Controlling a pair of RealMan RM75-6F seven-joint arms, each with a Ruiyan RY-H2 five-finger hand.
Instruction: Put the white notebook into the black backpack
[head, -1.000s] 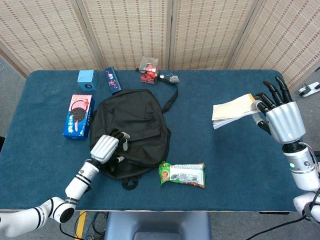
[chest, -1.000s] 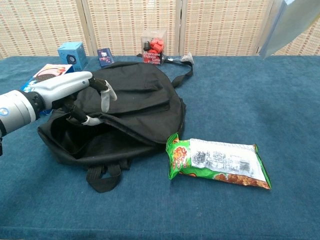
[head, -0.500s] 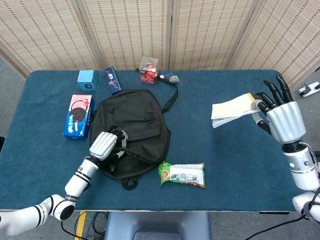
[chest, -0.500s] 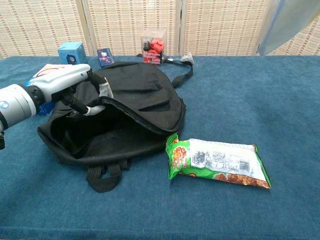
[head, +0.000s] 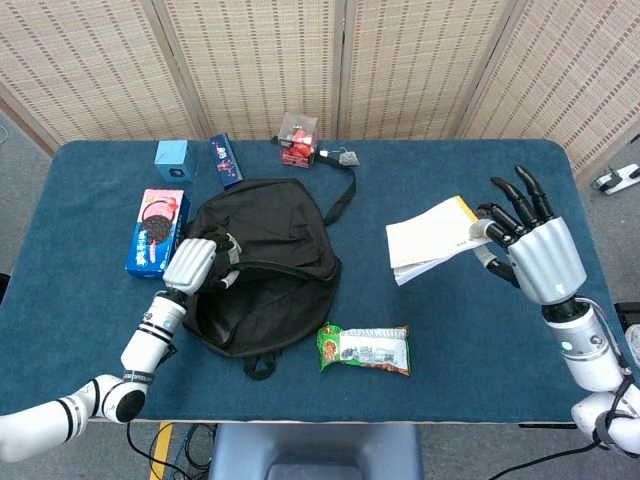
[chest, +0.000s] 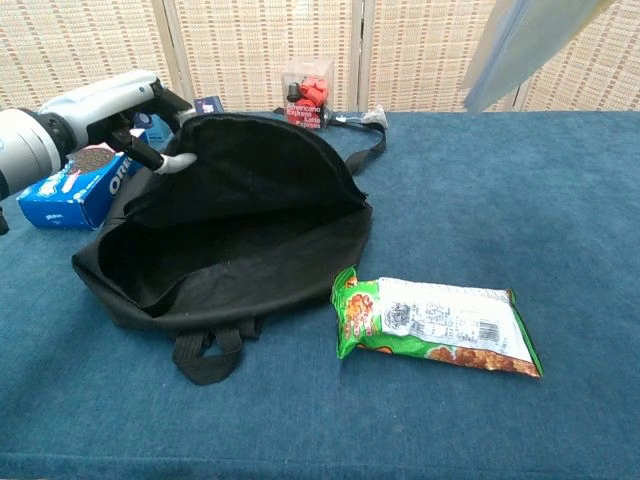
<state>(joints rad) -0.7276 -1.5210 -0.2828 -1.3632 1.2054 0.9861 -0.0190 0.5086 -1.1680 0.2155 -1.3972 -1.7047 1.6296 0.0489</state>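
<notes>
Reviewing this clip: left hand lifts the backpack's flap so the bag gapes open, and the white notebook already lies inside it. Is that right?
Not quite. The left hand does hold the black backpack open, but the white notebook is not inside: the head view shows it in the right hand, above the table to the right of the bag.

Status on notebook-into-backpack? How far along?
Done: the left hand grips the black backpack's upper flap and holds it lifted, so the mouth gapes in the chest view. In hand: the right hand holds the white notebook in the air, right of the backpack, not over it. Left: carry it to the opening, slide it in, let go.
</notes>
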